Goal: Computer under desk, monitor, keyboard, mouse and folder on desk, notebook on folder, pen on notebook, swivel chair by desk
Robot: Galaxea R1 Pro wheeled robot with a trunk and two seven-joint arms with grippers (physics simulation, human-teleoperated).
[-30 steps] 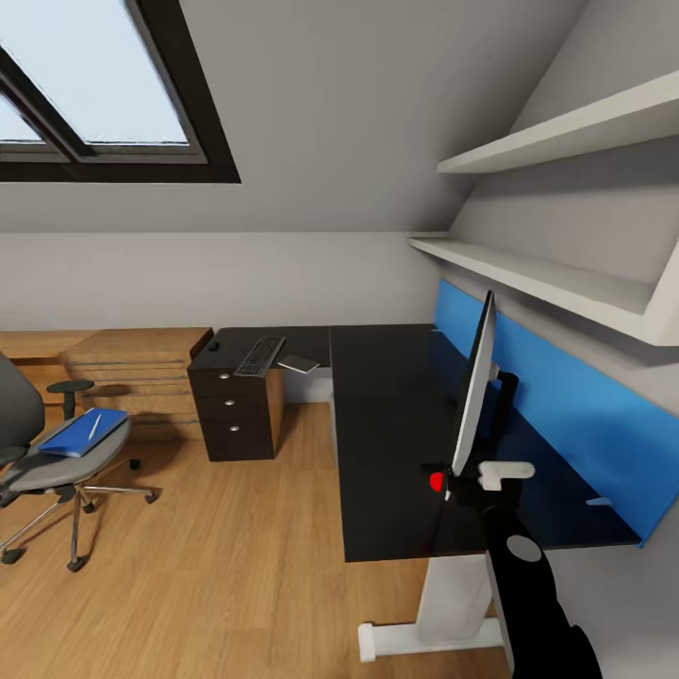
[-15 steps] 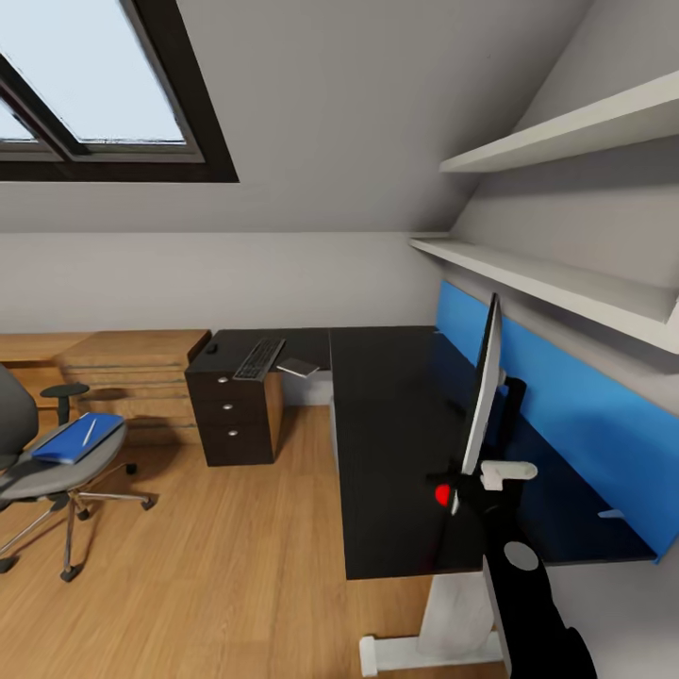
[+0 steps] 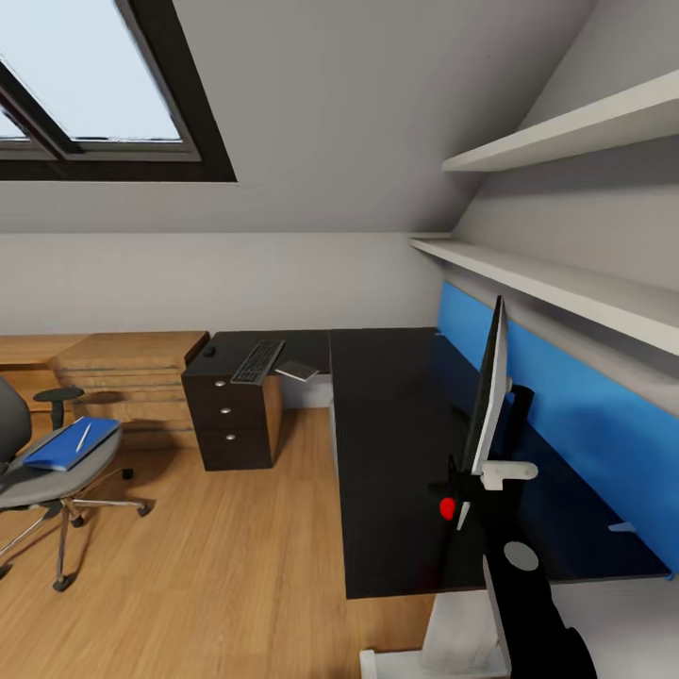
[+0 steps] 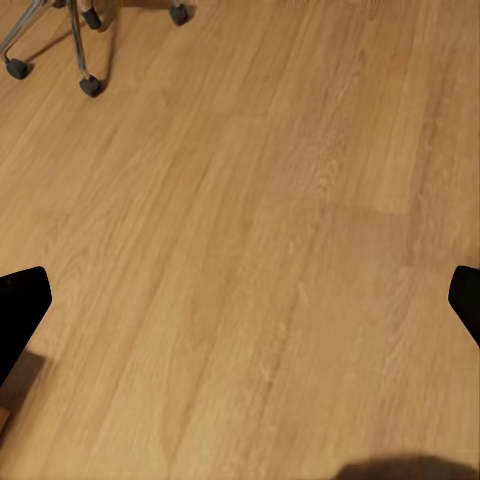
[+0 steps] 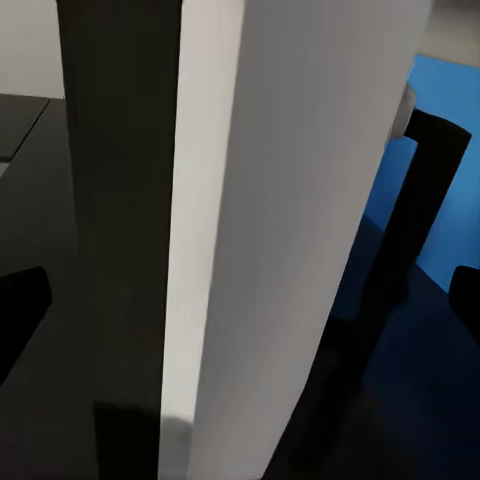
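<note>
The monitor [image 3: 488, 387] stands edge-on on the black desk [image 3: 387, 424], by the blue wall panel. My right gripper [image 3: 490, 476] is open at its lower corner, and the monitor's pale edge [image 5: 260, 200] sits between the jaws. On the desk's far wing lie the keyboard [image 3: 258, 360], the mouse [image 3: 210, 351] and the grey notebook [image 3: 298, 369]. The swivel chair [image 3: 38, 476] at left carries the blue folder [image 3: 71, 443] with the pen [image 3: 83, 435] on it. My left gripper [image 4: 240, 300] hangs open over the wood floor. The computer is out of view.
A light-wood chest of drawers [image 3: 132, 372] stands behind the chair. Two white shelves [image 3: 556, 283] jut out above the desk. The chair's casters [image 4: 90, 85] are well away from my left gripper. Open floor [image 3: 226, 547] lies between the chair and the desk.
The whole picture has shifted, so the camera moved: the chair sits further left and the desk a little lower. My right gripper stays at the monitor's corner.
</note>
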